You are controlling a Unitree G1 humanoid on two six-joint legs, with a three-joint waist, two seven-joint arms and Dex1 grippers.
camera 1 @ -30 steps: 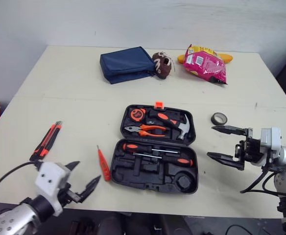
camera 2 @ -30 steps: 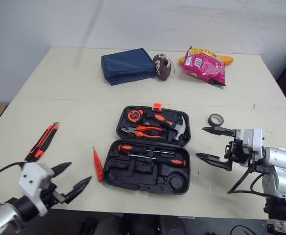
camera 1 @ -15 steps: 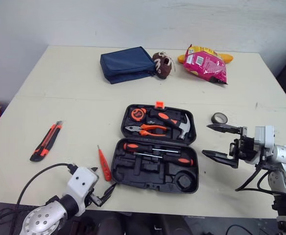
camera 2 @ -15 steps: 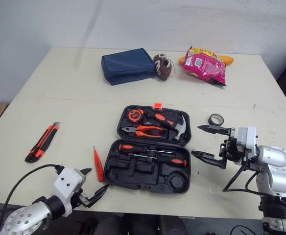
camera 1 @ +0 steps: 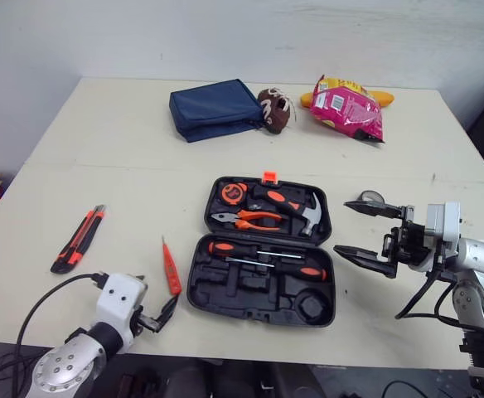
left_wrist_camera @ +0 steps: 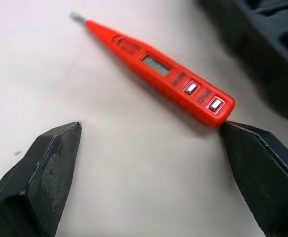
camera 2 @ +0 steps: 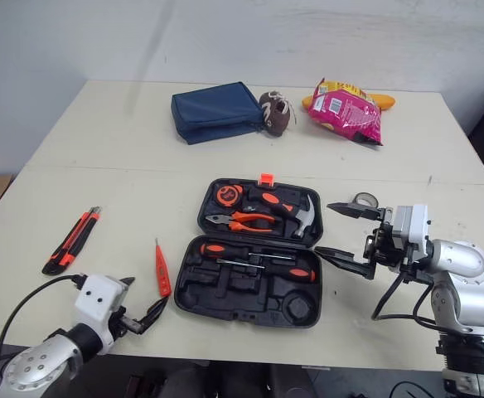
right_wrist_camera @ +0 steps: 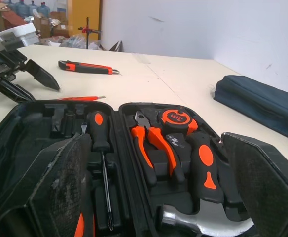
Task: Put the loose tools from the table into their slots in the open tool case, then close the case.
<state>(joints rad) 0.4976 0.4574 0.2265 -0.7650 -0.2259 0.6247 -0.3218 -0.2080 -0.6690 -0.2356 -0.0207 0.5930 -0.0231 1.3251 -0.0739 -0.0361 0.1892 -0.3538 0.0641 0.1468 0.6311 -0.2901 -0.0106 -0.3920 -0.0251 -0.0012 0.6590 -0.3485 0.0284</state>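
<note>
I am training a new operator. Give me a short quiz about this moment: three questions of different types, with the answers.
1. True or false: the left hand is shut on the red tester pen.
2. The right hand is: A) open, beside the tool case; B) shut and empty; C) shut on a tool.
3. Which loose tool lies nearest the left edge of the table?
Key: 1 false, the hand is open and the pen lies on the table; 2 A; 3 the utility knife.
</note>
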